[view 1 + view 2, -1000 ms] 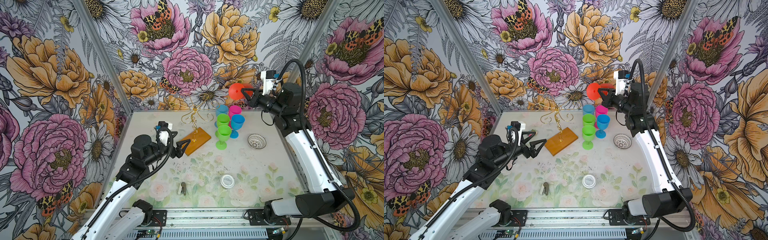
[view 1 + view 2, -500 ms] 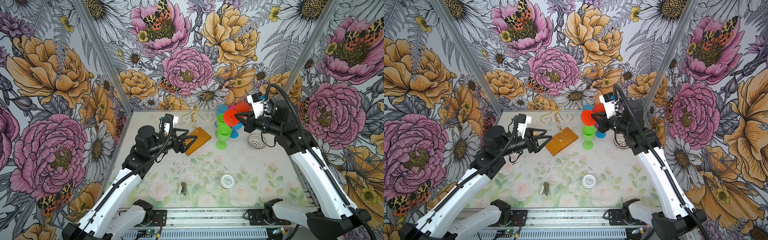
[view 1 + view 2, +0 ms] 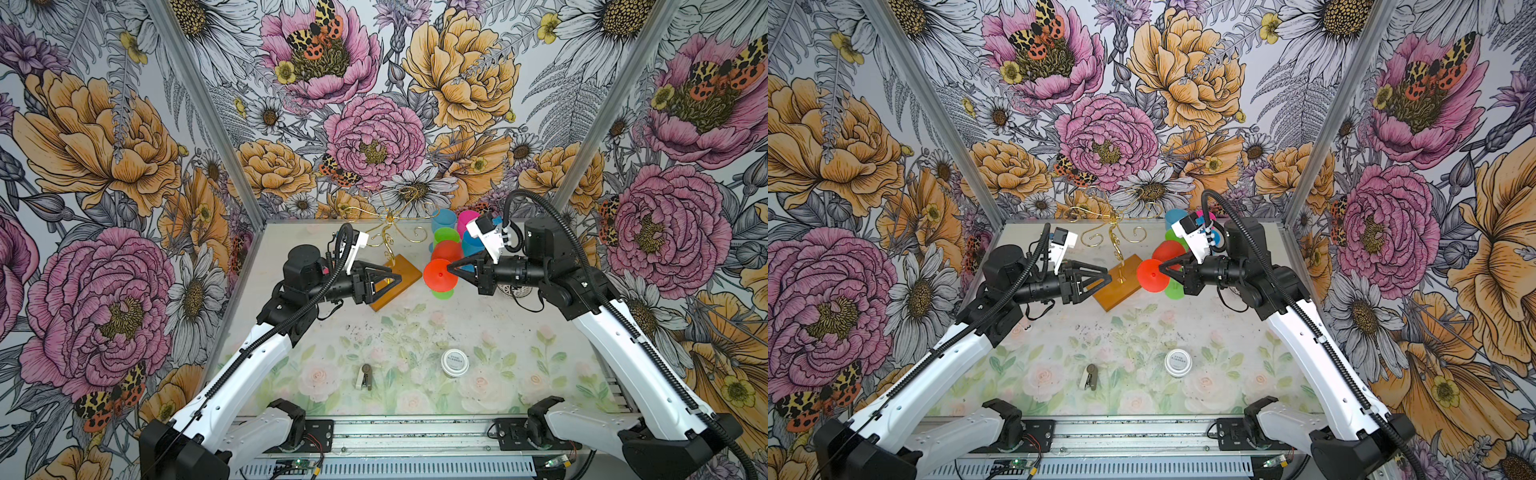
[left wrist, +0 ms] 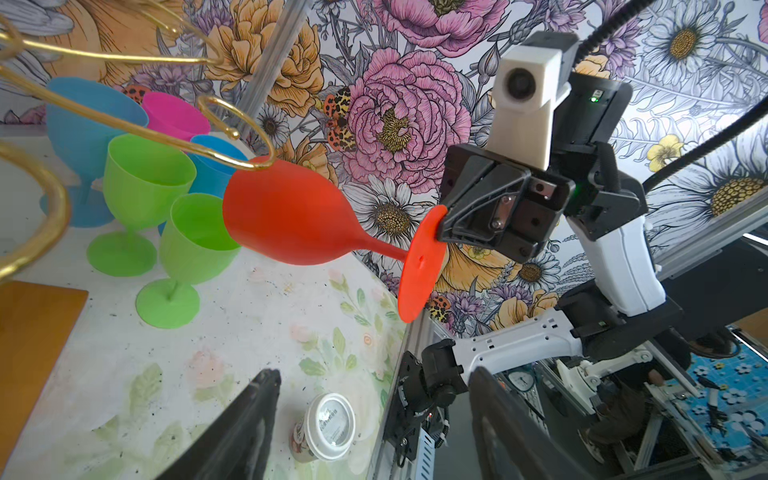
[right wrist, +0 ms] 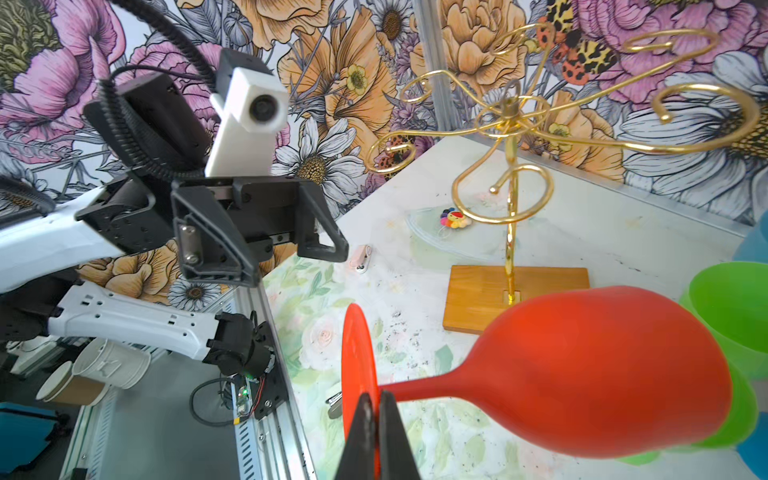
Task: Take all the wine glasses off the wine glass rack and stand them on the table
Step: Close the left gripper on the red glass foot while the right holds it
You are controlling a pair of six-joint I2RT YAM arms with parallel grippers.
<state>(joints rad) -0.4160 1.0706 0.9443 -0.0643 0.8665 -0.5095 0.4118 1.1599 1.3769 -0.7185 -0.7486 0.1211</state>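
The red wine glass (image 3: 441, 273) lies level in the air, clear of the wine glass rack (image 3: 390, 227), foot toward the front. My right gripper (image 3: 451, 269) is shut on the rim of its round foot (image 5: 356, 365), seen edge-on in the right wrist view. In both top views my left gripper (image 3: 398, 279) stands open over the rack's wooden base (image 3: 1121, 287), a short gap from the foot, holding nothing. The left wrist view shows the glass (image 4: 291, 216), the right gripper (image 4: 444, 226) and the gold arms (image 4: 124, 120). No glass hangs on the rack (image 5: 511, 124).
Green, blue and pink cups (image 3: 446, 236) stand close together at the back right, behind the held glass. A white lidded jar (image 3: 455, 362) and a small clip (image 3: 365, 376) lie near the front. A white strainer (image 3: 515, 289) sits under the right arm.
The right arm carried the red glass down and leftward from high at the back right to the middle. The left gripper reached right toward it and its jaws narrowed somewhat.
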